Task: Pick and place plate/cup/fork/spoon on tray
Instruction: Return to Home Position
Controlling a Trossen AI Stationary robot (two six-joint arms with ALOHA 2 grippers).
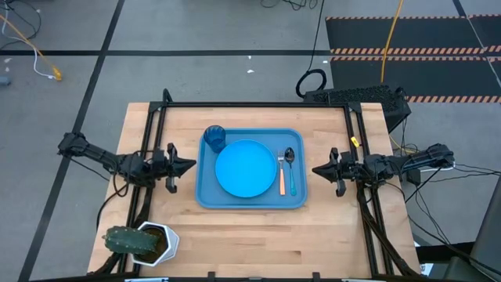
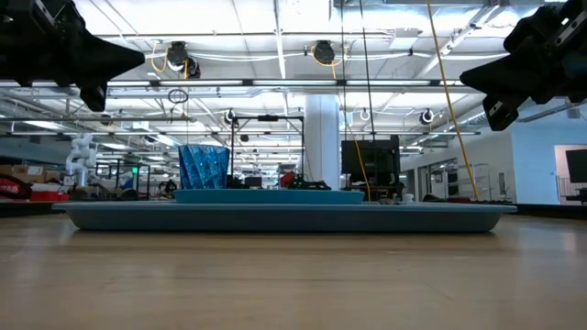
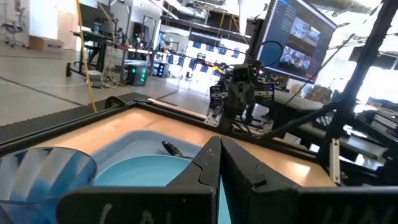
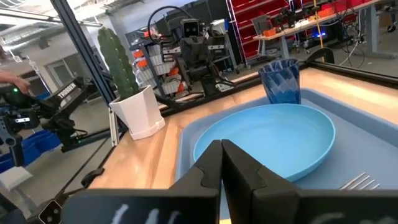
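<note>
The blue tray lies at the table's middle. On it rest the round blue plate, the dark-blue cup standing upright at its far left corner, the orange-handled fork and the light-blue-handled spoon side by side along its right side. My left gripper hovers left of the tray, shut and empty. My right gripper hovers right of the tray, shut and empty. The plate, cup and fork tines also show in the right wrist view.
A cactus in a white pot stands at the table's near left corner. A black frame runs along the table's far edge and sides. Bare wood lies between the tray and the near edge.
</note>
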